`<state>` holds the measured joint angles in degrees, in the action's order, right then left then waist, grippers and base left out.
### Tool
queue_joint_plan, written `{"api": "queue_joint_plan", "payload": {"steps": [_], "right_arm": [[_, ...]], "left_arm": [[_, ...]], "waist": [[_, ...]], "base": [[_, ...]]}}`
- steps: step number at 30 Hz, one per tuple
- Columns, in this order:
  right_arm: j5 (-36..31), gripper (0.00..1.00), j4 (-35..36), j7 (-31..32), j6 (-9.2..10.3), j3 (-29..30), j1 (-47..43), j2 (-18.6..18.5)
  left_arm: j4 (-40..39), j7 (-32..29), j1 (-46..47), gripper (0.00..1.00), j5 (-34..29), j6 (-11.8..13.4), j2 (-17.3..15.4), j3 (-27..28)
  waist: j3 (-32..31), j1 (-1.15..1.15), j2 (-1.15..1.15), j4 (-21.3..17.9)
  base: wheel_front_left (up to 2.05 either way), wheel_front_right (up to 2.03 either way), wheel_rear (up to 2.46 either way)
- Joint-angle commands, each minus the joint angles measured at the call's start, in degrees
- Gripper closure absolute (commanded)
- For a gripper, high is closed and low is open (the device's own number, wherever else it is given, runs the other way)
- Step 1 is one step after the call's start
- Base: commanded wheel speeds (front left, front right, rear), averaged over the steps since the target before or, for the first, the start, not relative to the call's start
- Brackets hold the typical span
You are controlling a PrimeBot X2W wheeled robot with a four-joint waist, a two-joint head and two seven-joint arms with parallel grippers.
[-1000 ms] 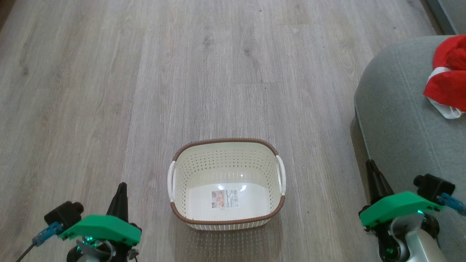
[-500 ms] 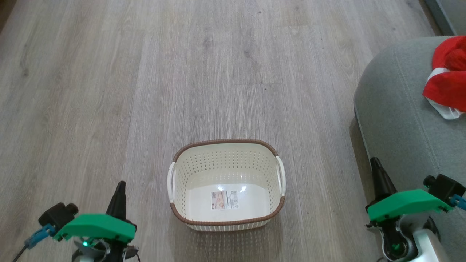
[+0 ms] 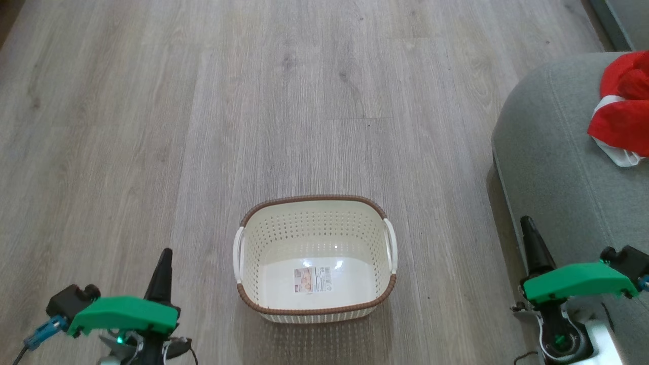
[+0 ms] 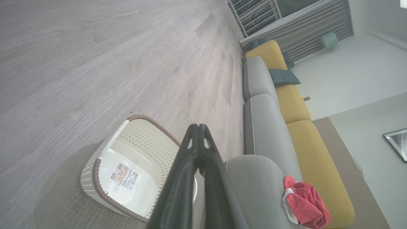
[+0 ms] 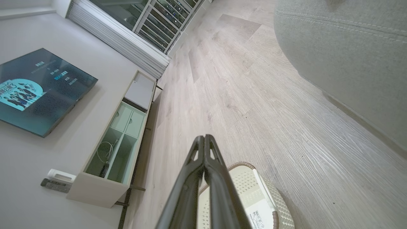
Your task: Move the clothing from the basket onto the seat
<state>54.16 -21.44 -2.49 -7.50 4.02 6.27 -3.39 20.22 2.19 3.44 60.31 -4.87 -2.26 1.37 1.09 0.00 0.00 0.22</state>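
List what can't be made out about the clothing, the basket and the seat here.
Clothing: head view, cut by the right edge; bunched, so garment count unclear.
Seat: head view, cut off by the right edge.
Basket label: head view, print too small to read.
One end of the basket: left wrist view, behind the shut left tool.
Basket: right wrist view, cut by the bottom edge, crossed by the shut right tool.

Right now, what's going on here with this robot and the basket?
The basket stands empty on the wood floor, just a label on its bottom. The red clothing lies bunched on the grey seat to the robot's right. The left gripper and right gripper are shut, holding nothing, either side of the basket.
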Motion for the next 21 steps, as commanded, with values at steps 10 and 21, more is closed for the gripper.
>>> {"api": "queue_joint_plan", "payload": {"steps": [10, 21], "right_arm": [[8.06, 1.00, 3.32, 1.96, 0.00, 0.17, 0.79, 0.19], [15.95, 1.00, 4.40, 3.81, 0.00, 0.79, 0.56, 0.27]], "left_arm": [[-2.91, -1.82, 2.61, 1.00, 6.77, -0.73, -0.44, 2.14], [-3.76, -3.63, 2.65, 1.00, 13.38, -1.22, -0.48, 2.94]], "waist": [[-0.18, 0.00, 0.00, -0.04], [-0.37, 0.00, 0.00, -0.09]], "base": [[0.00, 0.00, 0.00], [0.00, 0.00, 0.00]]}}
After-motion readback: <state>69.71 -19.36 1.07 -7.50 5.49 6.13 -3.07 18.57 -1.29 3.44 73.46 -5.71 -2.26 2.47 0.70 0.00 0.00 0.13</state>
